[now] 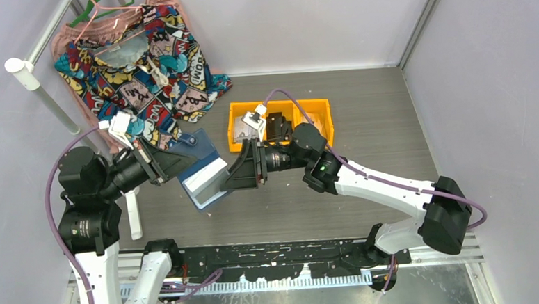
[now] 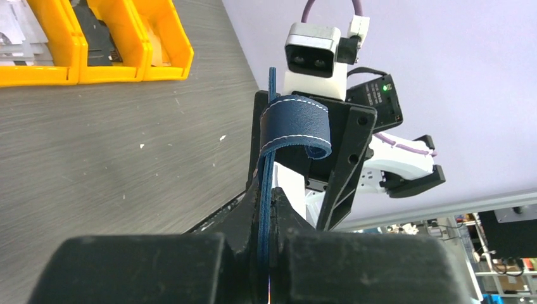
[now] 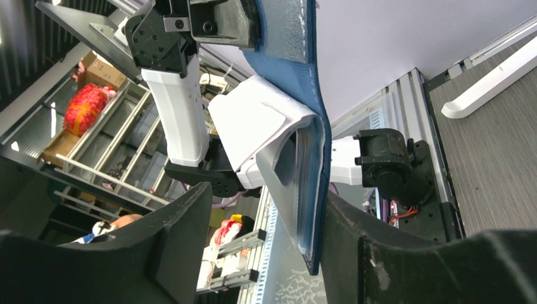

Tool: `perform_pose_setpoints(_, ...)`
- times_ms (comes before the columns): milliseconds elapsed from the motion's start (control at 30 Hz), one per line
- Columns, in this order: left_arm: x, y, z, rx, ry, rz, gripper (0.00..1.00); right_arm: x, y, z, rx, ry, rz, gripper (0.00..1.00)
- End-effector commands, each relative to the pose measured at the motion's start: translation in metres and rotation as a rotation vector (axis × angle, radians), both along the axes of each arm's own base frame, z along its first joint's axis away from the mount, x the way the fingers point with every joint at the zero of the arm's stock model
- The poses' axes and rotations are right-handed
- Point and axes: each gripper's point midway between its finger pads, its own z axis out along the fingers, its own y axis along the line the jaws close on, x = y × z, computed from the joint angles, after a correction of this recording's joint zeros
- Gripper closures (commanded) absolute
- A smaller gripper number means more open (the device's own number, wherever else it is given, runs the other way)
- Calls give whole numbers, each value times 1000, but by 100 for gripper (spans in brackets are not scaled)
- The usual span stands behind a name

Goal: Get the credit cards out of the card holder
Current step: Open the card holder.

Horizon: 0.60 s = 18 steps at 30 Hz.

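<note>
— Black fingers of the left gripper (image 2: 266,212) sit closest in its wrist view. They are pinched tight on the small navy-blue leather-like card holder (image 2: 294,123), seen edge-on with its snap tab curling over the top.

— And the other arm?

— Over there the right gripper (image 3: 266,244) stands part open, one finger on either side of the holder's hanging flap. A clear gap shows beside one finger; I cannot tell whether the other touches.

— Where are the cards?

— The right wrist and top views show them: pale flat credit cards (image 3: 253,123) poking out of the lighter inner pocket. The left wrist view gives just the holder's edge.

— From above?

— The holder is held open between both grippers, over the grey wood-grain table (image 1: 377,125). It is near the yellow plastic bins (image 1: 232,129), and a comic-print cloth (image 1: 144,68) lies at the far left.
</note>
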Motion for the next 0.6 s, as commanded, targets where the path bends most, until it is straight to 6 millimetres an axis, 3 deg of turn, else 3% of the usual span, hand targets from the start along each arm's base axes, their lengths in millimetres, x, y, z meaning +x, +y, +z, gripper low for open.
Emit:
perform_pose_setpoints(0, 4, -1, 18, -59, -14, 18, 100, -1, -8, 30, 108, -66, -52, 41)
perform_pose_setpoints(267, 2, -3, 26, -96, 2, 15, 100, 27, 3, 20, 93, -45, -192, 60)
perform_pose_setpoints(567, -1, -5, 31, -120, 20, -2, 100, 48, 9, 22, 133, -27, -289, 62)
